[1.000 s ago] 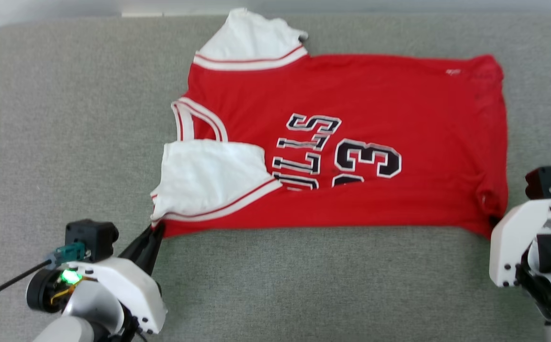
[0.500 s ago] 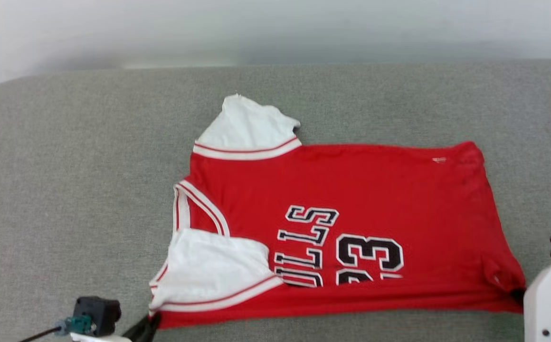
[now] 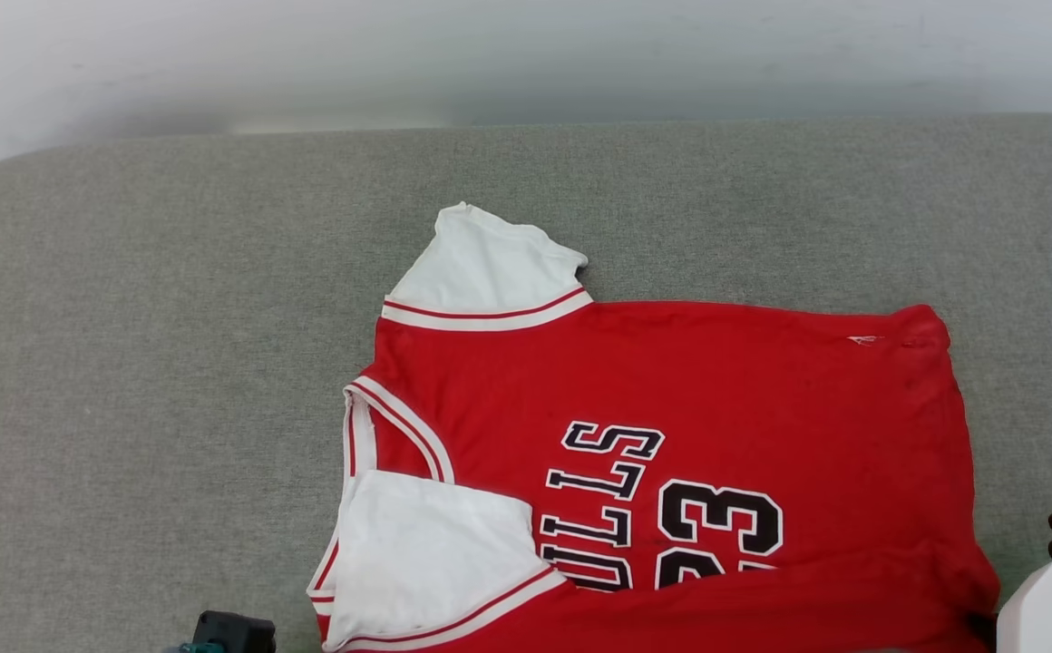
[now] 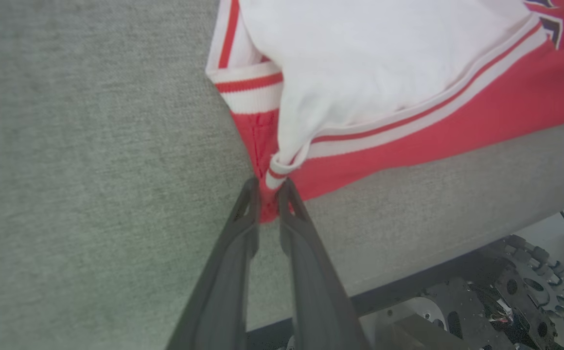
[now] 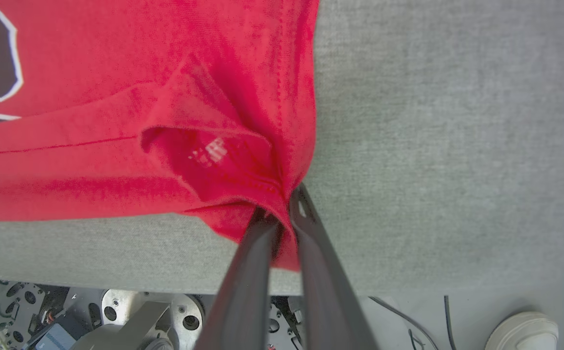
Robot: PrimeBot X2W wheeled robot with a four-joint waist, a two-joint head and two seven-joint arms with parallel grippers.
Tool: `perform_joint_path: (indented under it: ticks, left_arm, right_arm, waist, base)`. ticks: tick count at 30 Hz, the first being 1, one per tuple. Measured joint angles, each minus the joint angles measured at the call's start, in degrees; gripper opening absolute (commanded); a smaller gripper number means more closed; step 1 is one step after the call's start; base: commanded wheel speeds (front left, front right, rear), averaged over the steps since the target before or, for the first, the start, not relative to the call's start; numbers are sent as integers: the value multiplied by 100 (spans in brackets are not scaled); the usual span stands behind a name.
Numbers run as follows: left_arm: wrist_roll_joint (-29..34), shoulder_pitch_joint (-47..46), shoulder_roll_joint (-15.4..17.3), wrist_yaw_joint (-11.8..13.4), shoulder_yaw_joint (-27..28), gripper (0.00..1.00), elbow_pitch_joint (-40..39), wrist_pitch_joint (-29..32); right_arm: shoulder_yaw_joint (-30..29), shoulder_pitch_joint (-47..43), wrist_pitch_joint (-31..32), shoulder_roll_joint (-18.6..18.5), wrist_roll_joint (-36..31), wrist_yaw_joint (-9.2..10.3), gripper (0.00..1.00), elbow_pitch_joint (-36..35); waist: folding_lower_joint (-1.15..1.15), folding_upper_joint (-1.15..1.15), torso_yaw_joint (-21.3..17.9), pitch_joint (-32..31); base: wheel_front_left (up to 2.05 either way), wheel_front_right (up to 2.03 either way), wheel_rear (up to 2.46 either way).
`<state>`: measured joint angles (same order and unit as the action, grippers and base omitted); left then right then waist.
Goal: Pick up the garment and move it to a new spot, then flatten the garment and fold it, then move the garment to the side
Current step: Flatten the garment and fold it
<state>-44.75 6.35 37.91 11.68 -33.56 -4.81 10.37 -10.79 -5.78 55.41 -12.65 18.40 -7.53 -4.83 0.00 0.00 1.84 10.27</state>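
The garment (image 3: 716, 390), a red jersey with white sleeves and a black "BULLS 23" print, lies spread flat on the grey cushioned surface with its collar to the left. Its near sleeve is folded over the chest. In the left wrist view my left gripper (image 4: 269, 192) pinches the striped sleeve-side corner of the garment (image 4: 408, 73), with fabric between the nearly closed fingertips. In the right wrist view my right gripper (image 5: 282, 209) is shut on the bunched hem corner of the garment (image 5: 116, 97). Both corners sit close to the surface's near edge.
The grey cushioned surface (image 3: 145, 317) stretches wide to the left and behind the garment, up to a pale wall (image 3: 490, 54). Below its near edge are the robot base's wheels (image 4: 530, 287) and cables. A white shoe (image 5: 522, 333) stands on the floor.
The head camera has tilted up, so the whole picture has shifted down. Since then the garment has slid slightly toward me and to the right, with both grippers holding its near corners.
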Motion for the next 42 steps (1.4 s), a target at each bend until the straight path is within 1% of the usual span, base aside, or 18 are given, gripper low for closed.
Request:
perform_joint_path:
  ticks: [3,6,8,11,15,17,19,23,25,28,30,34,37,40,42]
  left_arm:
    - [4,-52,-63,-65,-49,100,153,-52]
    - [79,-147,-87,-70,29,100,237,-310]
    - [233,-261,-97,-92,101,100,254,-602]
    - [294,-370,-205,-85,253,100,269,-1004]
    - [472,-555,-290,-110,443,100,233,-1700]
    - [536,-695,-431,-107,630,100,183,-2156]
    - [537,-748,-597,-138,764,100,116,-2381]
    - [705,-760,-894,-130,1212,100,-65,-2521]
    - [859,-758,-1199,-192,1586,100,-297,-2527]
    - [1239,-655,-1539,-361,1963,100,-454,-2536]
    - [1448,-539,-1772,-489,2156,100,-471,-2537]
    - [1617,-469,-2238,-842,2494,100,-464,-2543]
    - [1814,-441,-2405,-1122,2627,100,-318,-2543]
    - [1922,-458,-2573,-1311,2808,100,-207,-2543]
    - [2002,-492,-2630,-1422,2907,100,-143,-2543]
  right_arm:
    - [23,41,-209,-55,-77,3,100,118]
    - [64,163,-420,-10,-30,3,100,135]
    - [90,238,-580,-33,-18,3,100,111]
    - [191,313,-821,-60,138,3,100,8]
    - [272,453,-1362,-166,286,3,100,-252]
    - [267,537,-1731,-136,403,3,100,-388]
    - [249,616,-2145,-21,521,3,100,-575]
    - [327,666,-3074,91,498,3,100,-892]
    - [339,665,-3601,165,383,3,100,-990]
    - [370,642,-4281,346,341,4,100,-1009]
    - [438,615,-4712,372,181,3,100,-1015]
    - [627,526,-5443,420,-105,3,100,-940]
    - [731,510,-5796,509,-166,3,100,-788]
    - [769,513,-6027,573,-238,3,100,-653]
    - [788,519,-6110,606,-245,3,100,-564]
  waist:
    - [0,0,10,-12]
    - [0,0,10,-31]
    - [0,0,19,-57]
    - [0,0,37,-110]
    - [0,0,50,-215]
    - [0,0,58,-268]
    - [0,0,71,-328]
    - [0,0,69,-402]
    - [0,0,60,-408]
    - [0,0,50,-402]
    - [0,0,42,-383]
    - [0,0,1,-315]
    - [0,0,-35,-263]
    - [0,0,-82,-224]
    - [0,0,-118,-204]
  base:
    - [0,0,0]
    - [0,0,0]
    - [0,0,0]
    - [0,0,0]
    - [0,0,0]
    - [0,0,0]
    - [0,0,0]
    - [0,0,0]
    - [0,0,0]
    - [0,0,0]
    - [0,0,0]
    - [0,0,0]
    - [0,0,0]
    - [0,0,0]
    - [0,0,0]
